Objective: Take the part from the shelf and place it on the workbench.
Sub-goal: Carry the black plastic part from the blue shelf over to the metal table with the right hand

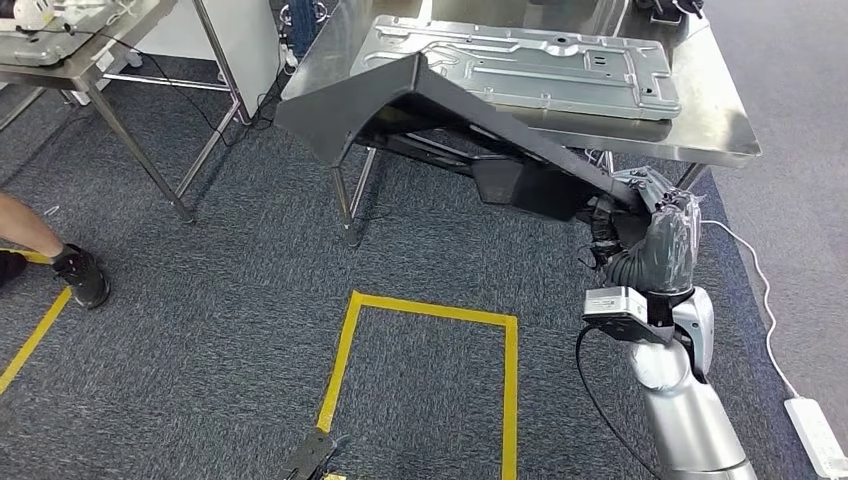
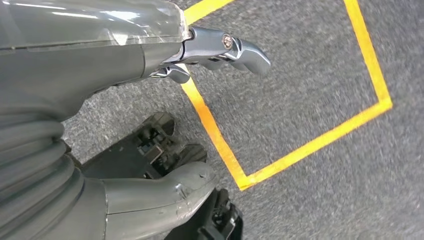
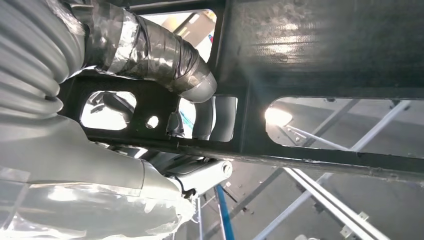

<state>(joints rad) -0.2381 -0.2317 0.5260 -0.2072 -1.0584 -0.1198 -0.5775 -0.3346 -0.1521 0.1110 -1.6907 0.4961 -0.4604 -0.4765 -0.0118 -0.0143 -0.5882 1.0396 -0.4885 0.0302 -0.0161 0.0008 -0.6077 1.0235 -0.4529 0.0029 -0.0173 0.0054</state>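
The part [image 1: 400, 95] is a long black bent plate with cut-outs. My right hand [image 1: 650, 225] grips its near end, and its far end lies tilted over the front left corner of the steel workbench [image 1: 715, 120]. Whether it rests on the bench top I cannot tell. In the right wrist view the thumb [image 3: 165, 55] wraps over a bar of the black part [image 3: 320, 45], and the ceiling's beams show through the cut-outs. My left hand [image 2: 100, 60] hangs over the carpet, fingers apart, holding nothing.
A silver stamped panel [image 1: 530, 65] lies on the workbench. A second steel table [image 1: 80, 50] stands at the far left. A person's leg and shoe [image 1: 80, 275] are at the left edge. Yellow tape [image 1: 430, 310] marks the carpet; a white power strip [image 1: 815, 435] lies at the right.
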